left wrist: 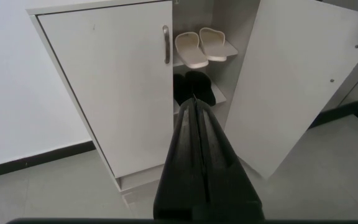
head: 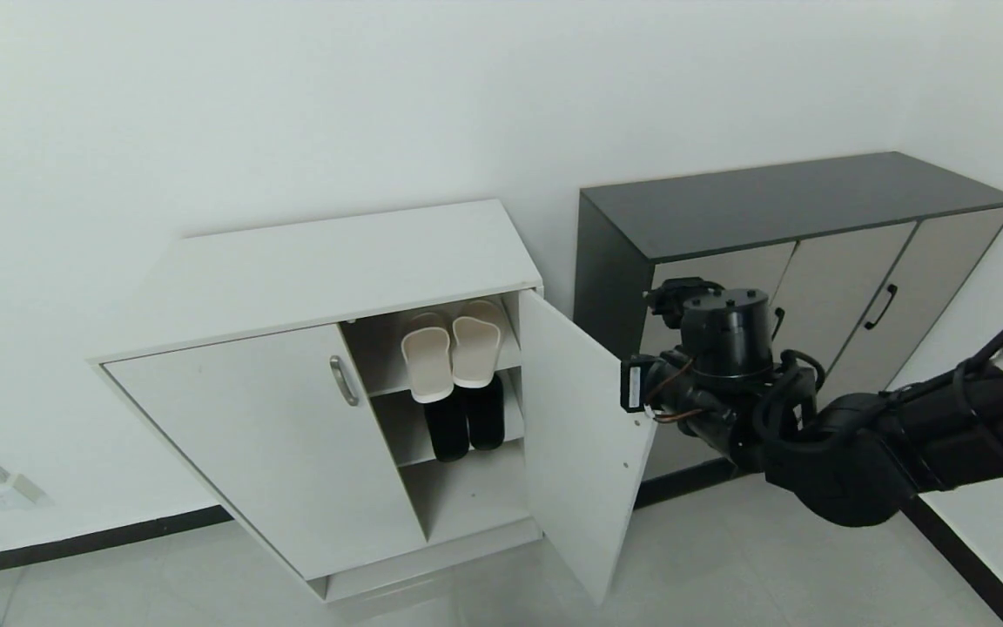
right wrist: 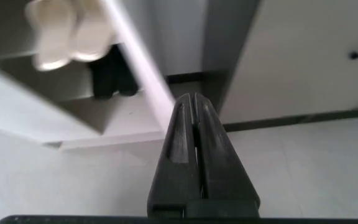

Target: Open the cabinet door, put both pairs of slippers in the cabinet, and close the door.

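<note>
Plain white wall (head: 292, 104) and pale grey floor tiles (head: 728, 566) are seen behind a white cabinet (head: 336, 261) of smooth, matt laminate board with square edges. Its left door (head: 266, 444) is shut and is fitted with a curved metal handle (head: 344, 380). The left gripper (left wrist: 195, 109) is held in front of the cabinet with its fingers pressed together and nothing between them.

Both pairs are stored inside. The beige slippers (head: 452, 353), rounded and of soft moulded foam, are laid on the upper shelf. The black slippers (head: 465, 422) are set on the shelf below.

The right door (head: 584, 435), a flat panel, is swung wide open, so only the closing is judged to be left. The right gripper (right wrist: 195, 102) is positioned just beside the door's free edge, closed and empty.

A slip of the fingers along the slick panel is to be feared if the push is made at an angle. The beige pair appears to project past the shelf edge, so it could be caught by the door. A dark grey cabinet (head: 797, 196) is placed further right.
</note>
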